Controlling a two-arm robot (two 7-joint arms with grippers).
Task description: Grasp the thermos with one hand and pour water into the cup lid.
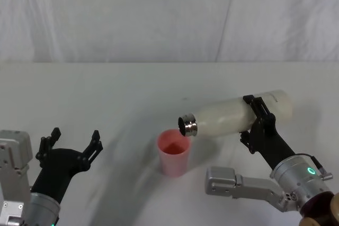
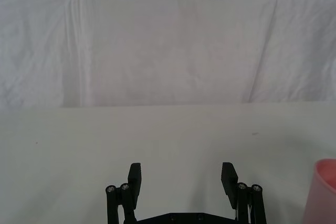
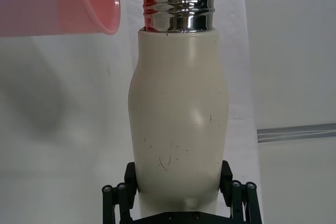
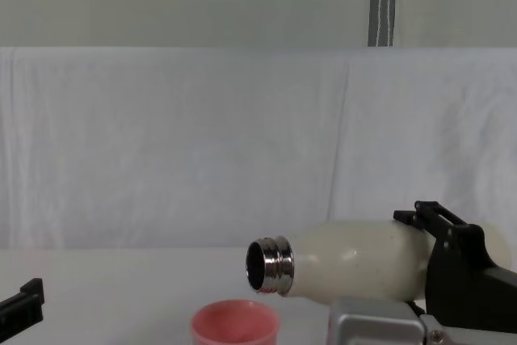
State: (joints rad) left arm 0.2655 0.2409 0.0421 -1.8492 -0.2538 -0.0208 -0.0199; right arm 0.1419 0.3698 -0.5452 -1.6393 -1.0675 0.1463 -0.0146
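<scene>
Thermos point(image 1: 233, 114) base visible past right end effector point(image 1: 253, 121).

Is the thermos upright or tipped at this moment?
Tipped: the right gripper holds the cream-white matte thermos nearly level, its shiny steel neck just above the small pink cup lid.

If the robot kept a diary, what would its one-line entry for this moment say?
step: pouring | right gripper: holds thermos tipped sideways, steel mouth over cup lid | left gripper: open, idle at left | water: cannot tell
</scene>
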